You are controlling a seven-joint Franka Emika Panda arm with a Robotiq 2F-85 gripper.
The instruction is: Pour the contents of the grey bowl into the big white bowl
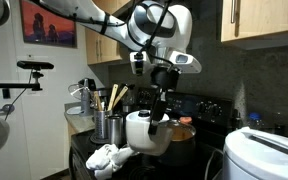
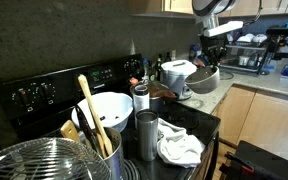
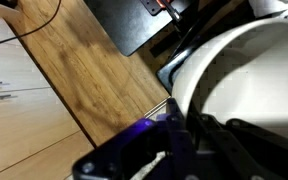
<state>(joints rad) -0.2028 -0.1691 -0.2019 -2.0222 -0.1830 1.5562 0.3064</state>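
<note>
Exterior view: grey bowl (image 2: 205, 79) maybe in end effector (image 2: 213, 60).

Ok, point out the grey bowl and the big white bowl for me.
grey bowl (image 2: 205, 79), in an exterior view, on its outer wall.
big white bowl (image 2: 114, 110), in an exterior view, on its side.

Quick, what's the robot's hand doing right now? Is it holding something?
Gripper: jaws closed on the rim of the grey bowl, holding it.
</note>
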